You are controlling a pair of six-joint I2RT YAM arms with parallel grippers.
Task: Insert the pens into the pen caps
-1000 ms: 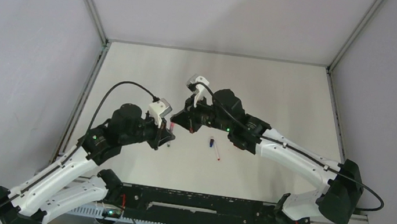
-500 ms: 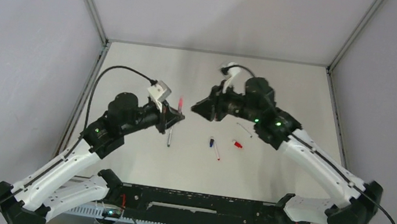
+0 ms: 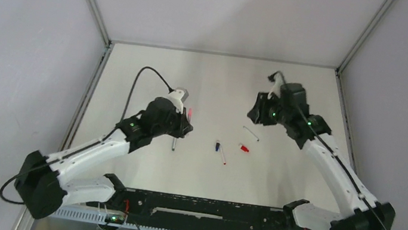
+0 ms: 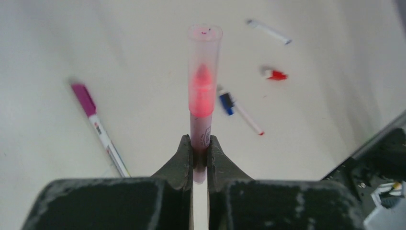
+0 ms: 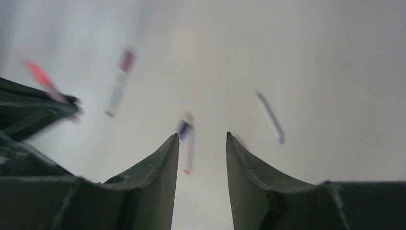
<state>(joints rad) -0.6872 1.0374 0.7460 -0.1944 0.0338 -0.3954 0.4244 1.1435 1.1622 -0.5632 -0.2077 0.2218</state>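
The left claw [image 4: 197,143] is pinching the pink pen [image 4: 201,115] low on its barrel, jaws pressed onto it from both sides, and the pen stands straight out from the fingertips with a clear cap [image 4: 205,48] seated over its reddish tip; from above, this claw [image 3: 183,123] hangs at about 9 o'clock from the middle of the counter [image 3: 218,81]. The right claw [image 5: 201,136] is spread with nothing between its fingers, and from above it sits at about 2 o'clock from the middle [image 3: 257,112], well apart from the left one. The other things lie loose on the counter: a purple pen [image 3: 174,144] at 8 o'clock, just below the left claw; a blue cap [image 3: 217,146] near 6 o'clock, at one end of a thin pen [image 3: 222,157] with a red tip, though whether it is fitted on cannot be told; a red cap [image 3: 244,148] at 4 o'clock; and a white pen [image 3: 251,133] at 3 o'clock, near the red cap but not touching it
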